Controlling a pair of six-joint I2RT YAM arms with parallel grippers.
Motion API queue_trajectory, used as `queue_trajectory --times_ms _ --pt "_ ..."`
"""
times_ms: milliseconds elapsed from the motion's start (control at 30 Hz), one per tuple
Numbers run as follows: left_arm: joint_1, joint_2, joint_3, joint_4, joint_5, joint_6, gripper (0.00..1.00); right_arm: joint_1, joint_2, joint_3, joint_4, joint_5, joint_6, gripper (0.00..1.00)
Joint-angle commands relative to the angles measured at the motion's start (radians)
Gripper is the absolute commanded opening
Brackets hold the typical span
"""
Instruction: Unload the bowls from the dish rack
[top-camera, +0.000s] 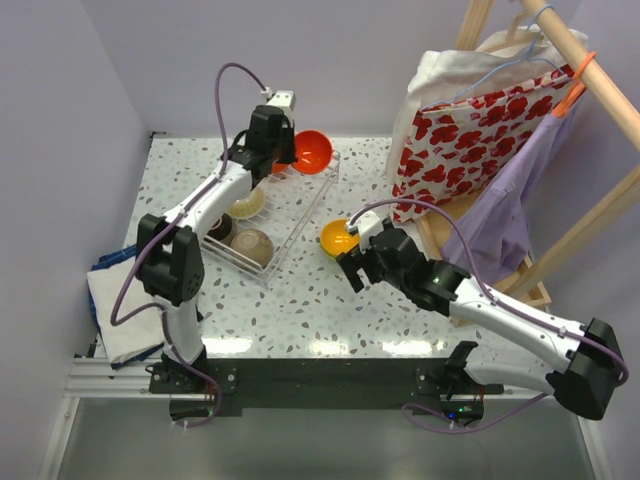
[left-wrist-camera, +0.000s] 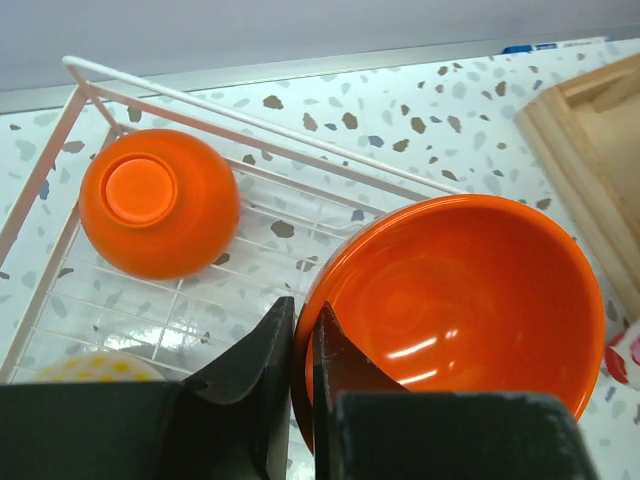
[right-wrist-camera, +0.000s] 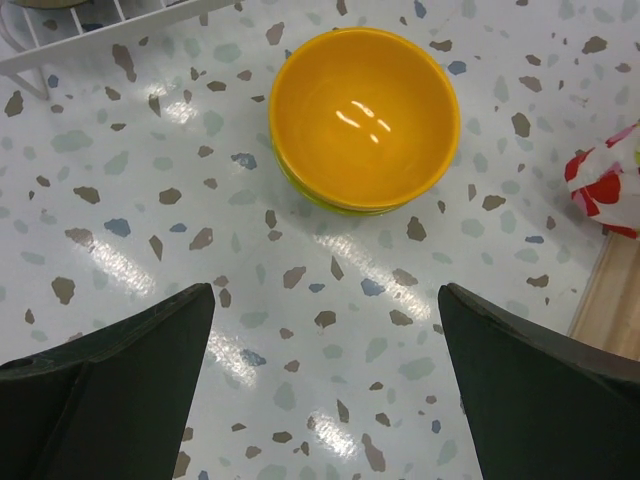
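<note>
While an orange-red bowl (left-wrist-camera: 460, 290) is pinched by its rim in the closed left hand (left-wrist-camera: 303, 315), a lift clear of the rack (left-wrist-camera: 250, 121) is needed; the right hand (right-wrist-camera: 325, 290) is spread wide, empty.

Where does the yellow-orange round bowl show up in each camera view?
Top external: the yellow-orange round bowl sits near the centre, just right of the white wire dish rack.
Left wrist: not in it.
Right wrist: upper middle of the picture, upright on the speckled surface.
Shared landmark: the white wire dish rack, which also fills the left wrist view and shows at the right wrist view's top-left corner.
</note>
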Motion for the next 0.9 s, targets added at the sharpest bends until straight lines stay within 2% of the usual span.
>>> queue_trajectory --times_ms 0,233,433,600,867 --pt "-0.040 -0.122 -0.059 0.021 0.008 0.036 0.00 0.000 -0.081 -0.037 0.068 0.098 0.036 0.99" --pt "-0.120 -0.202 -0.122 -0.061 0.080 0.057 0.00 -0.001 -0.213 -0.115 0.103 0.245 0.069 0.99" --pt "-0.209 -0.251 -0.200 -0.140 0.087 0.103 0.00 -0.001 -0.324 -0.174 0.111 0.351 0.098 0.99" --pt "-0.267 -0.265 -0.283 -0.129 0.099 0.103 0.00 -0.001 -0.351 -0.197 0.119 0.371 0.099 0.99" --pt "-0.290 -0.226 -0.320 -0.051 0.137 0.071 0.00 0.000 -0.312 -0.177 0.116 0.337 0.096 0.99"
